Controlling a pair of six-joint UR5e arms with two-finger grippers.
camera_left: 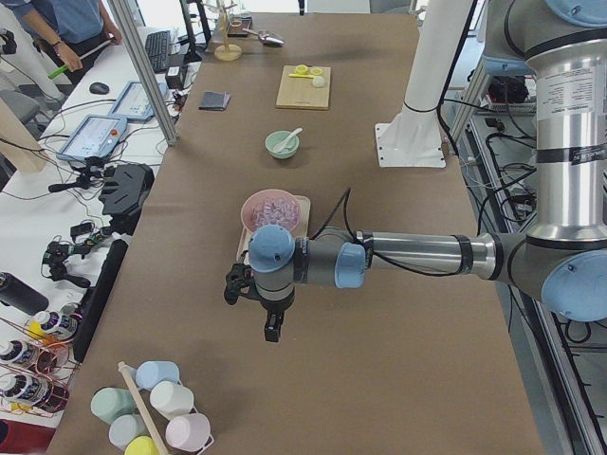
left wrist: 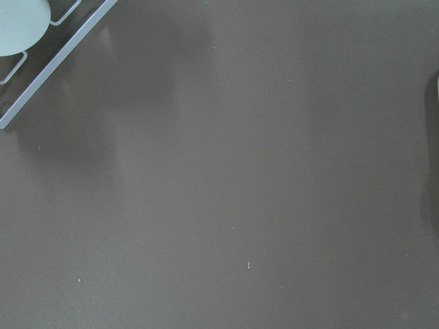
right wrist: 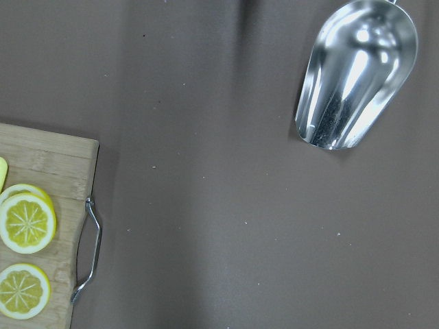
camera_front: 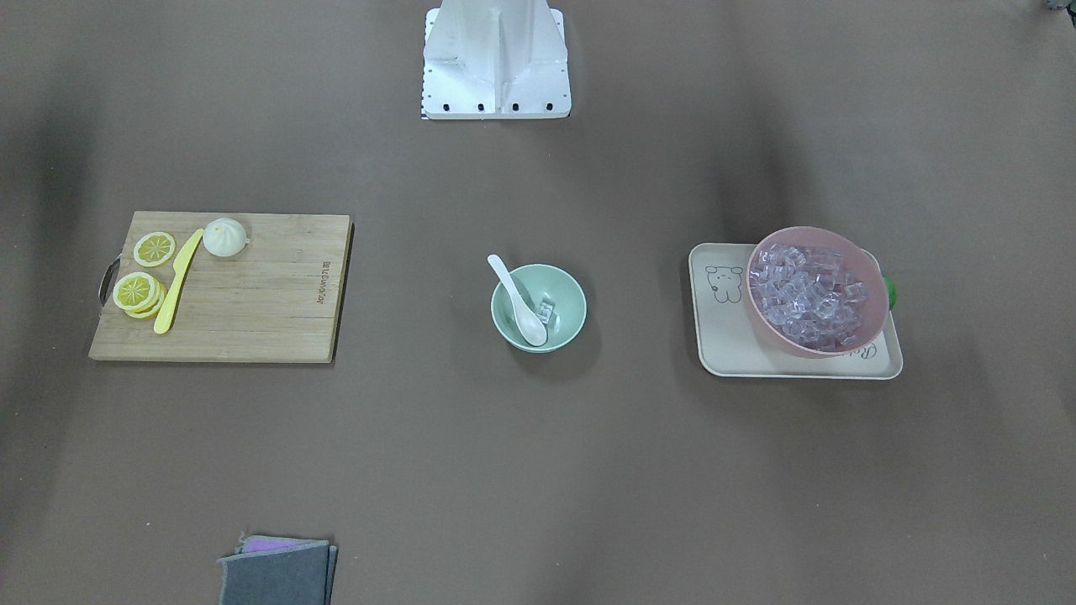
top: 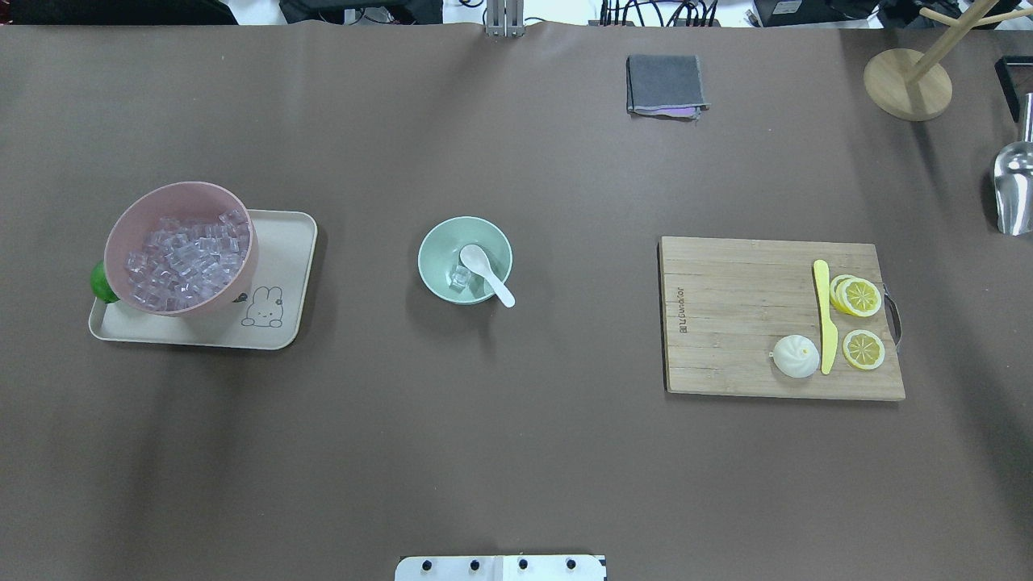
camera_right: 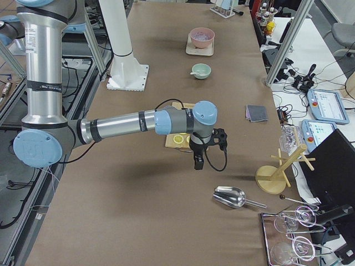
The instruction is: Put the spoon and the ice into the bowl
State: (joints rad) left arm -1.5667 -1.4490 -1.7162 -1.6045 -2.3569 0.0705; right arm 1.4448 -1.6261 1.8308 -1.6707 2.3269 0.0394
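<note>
spoon [camera_front: 519, 300] in bowl [camera_front: 573, 296], ice [camera_front: 546, 312] beside it

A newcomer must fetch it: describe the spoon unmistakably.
Midway between the pink bowl and the wooden board stands a green bowl. The spoon lies in it, scoop beside some ice, handle over the rim. It is short and glossy white, unlike the long yellow knife on the board.
</note>
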